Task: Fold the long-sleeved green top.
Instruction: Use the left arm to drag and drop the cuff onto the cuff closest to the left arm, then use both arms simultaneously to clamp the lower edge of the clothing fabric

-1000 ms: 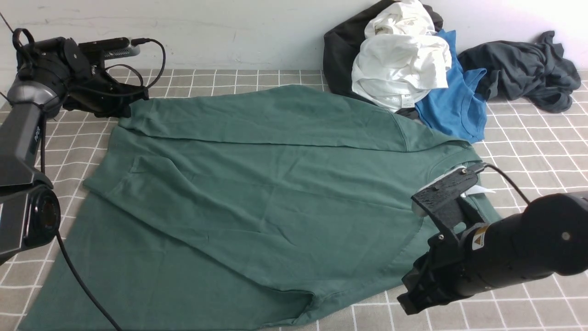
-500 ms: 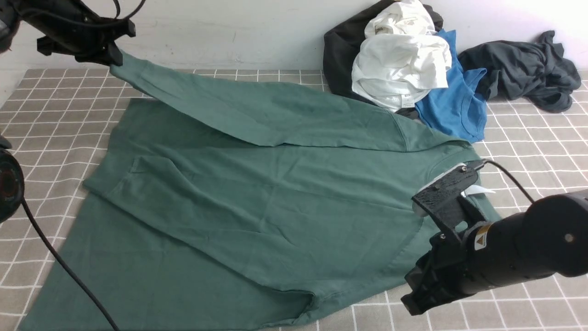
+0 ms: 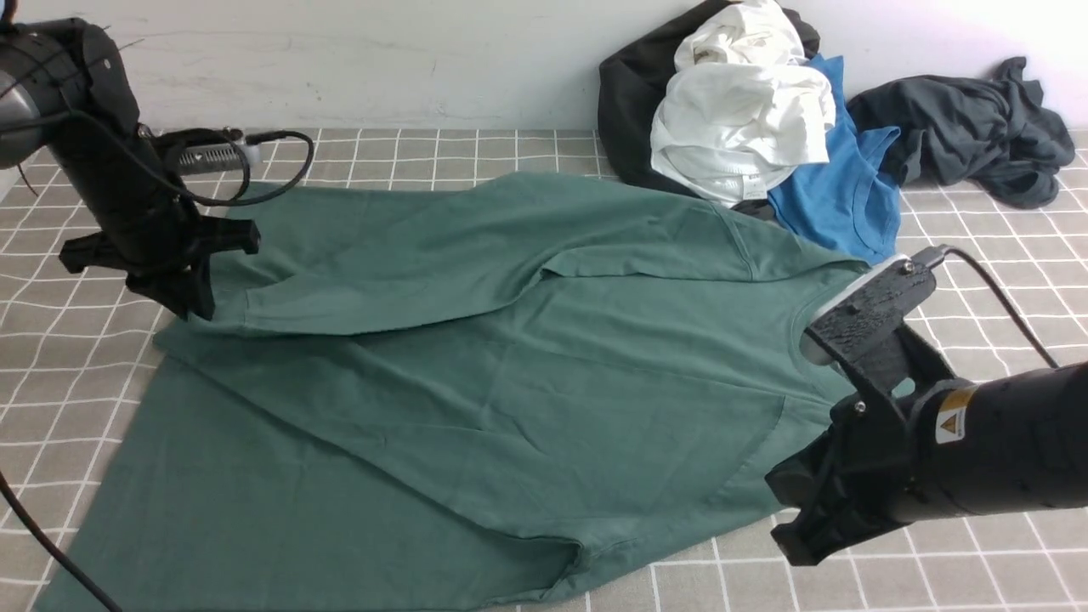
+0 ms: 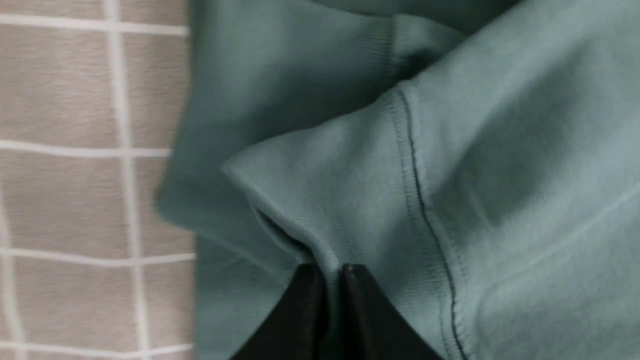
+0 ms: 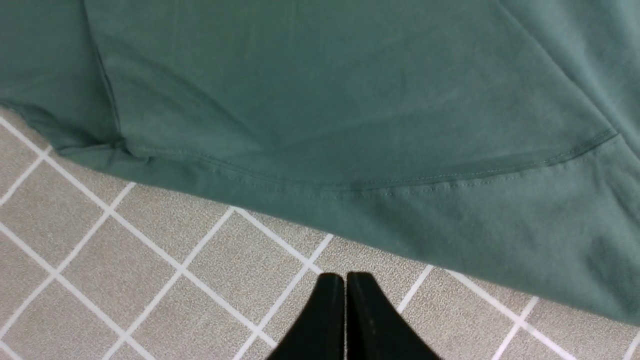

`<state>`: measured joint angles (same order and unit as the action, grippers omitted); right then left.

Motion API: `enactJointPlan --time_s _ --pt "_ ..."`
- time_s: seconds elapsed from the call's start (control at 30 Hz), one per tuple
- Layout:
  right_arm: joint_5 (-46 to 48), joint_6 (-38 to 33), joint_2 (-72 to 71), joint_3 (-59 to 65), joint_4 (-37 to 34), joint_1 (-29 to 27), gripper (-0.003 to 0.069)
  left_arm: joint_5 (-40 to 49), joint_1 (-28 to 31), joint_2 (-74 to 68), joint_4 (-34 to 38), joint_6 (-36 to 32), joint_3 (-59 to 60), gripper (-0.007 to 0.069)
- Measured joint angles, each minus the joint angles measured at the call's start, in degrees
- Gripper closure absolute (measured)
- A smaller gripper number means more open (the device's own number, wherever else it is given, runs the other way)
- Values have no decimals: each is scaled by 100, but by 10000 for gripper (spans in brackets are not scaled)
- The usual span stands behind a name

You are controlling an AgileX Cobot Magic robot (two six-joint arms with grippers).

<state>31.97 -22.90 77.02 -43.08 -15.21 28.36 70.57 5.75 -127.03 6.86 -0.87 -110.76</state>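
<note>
Green top [image 3: 510, 399], laid flat, sleeve [image 3: 382, 272] apparently folded

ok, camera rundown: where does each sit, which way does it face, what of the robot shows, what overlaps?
Front: between the arms, facing forward over the green long-sleeved top on the checked tablecloth; shows both arms, left gripper and right gripper.
Left wrist: on the left arm, looking down past its fingertips, shut on the top's sleeve end.
Right wrist: on the right arm, looking down past shut, empty fingertips at the top's edge and tablecloth.
Shared: front and left wrist both show the pinched sleeve.
</note>
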Motion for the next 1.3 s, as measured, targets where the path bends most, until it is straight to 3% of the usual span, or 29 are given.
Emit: enactJointPlan --time_s 0.3,0.57,0.73,0.83,0.93,1.07,1.17,1.23,1.3 --pt "-58 0 0 0 0 0 659 -14 -5 1255 76 -76 -41 555" --pt "-195 0 0 0 -5 0 659 -14 -5 1081 -170 -107 1228 526" --pt "-206 0 0 0 -5 0 659 -14 -5 869 -528 -164 1414 417" --pt "-127 0 0 0 -5 0 659 -45 -5 1037 -686 -164 1467 267" --pt "26 -3 0 0 0 0 659 -65 -48 1336 -557 -236 1695 209" --pt "315 -251 0 0 13 0 659 -234 -474 2341 -292 -885 2938 174" --pt "507 -539 0 0 -13 0 659 -838 -907 3130 -438 -2026 4359 169" --pt "545 -634 0 0 -30 0 659 -1094 -1027 3393 -572 -2418 4903 169" --pt "574 -787 0 0 -148 0 659 -1669 -1159 3842 -911 -3370 5899 169"
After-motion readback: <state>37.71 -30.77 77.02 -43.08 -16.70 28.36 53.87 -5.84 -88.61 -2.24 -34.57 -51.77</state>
